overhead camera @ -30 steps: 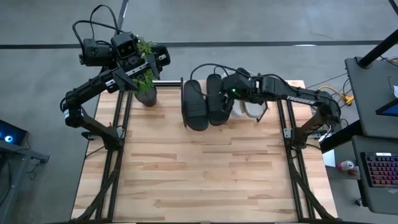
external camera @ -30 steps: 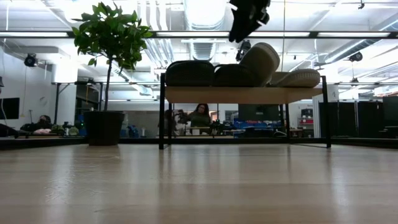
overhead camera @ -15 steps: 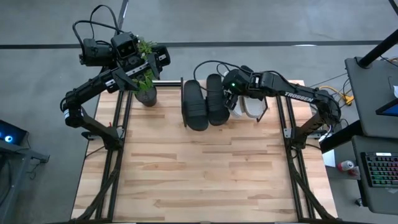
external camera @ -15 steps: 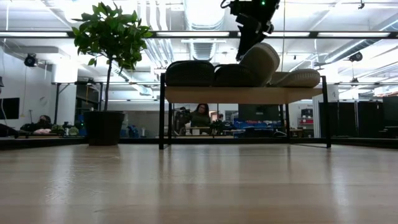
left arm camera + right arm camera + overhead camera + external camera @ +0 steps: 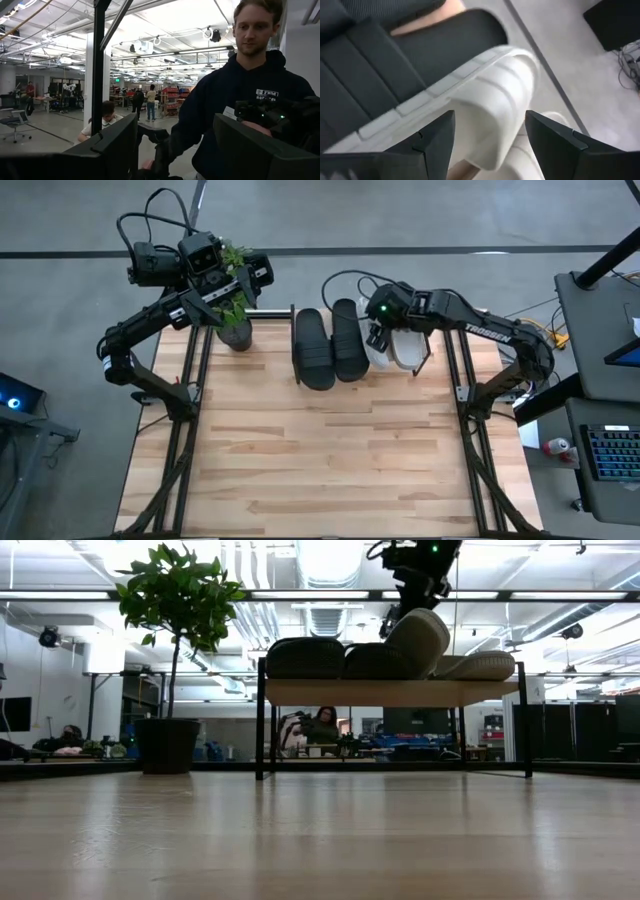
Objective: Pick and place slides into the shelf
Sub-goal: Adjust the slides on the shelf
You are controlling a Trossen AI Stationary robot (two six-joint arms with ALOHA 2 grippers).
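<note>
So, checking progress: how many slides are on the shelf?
4, all on the shelf: two black slides side by side at its left, two white slides at its right, one tilted against a black one.

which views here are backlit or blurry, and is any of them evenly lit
Low view: bright ceiling lights behind leave the low wooden-topped shelf and leafy potted plant as dark silhouettes, and the near tabletop is soft. Right wrist view: the pale ribbed slide sandal is close and slightly blurred. Left wrist view: glare from overhead lamps. High view: evenly lit, with no strong shadows on the pale wooden table.
</note>
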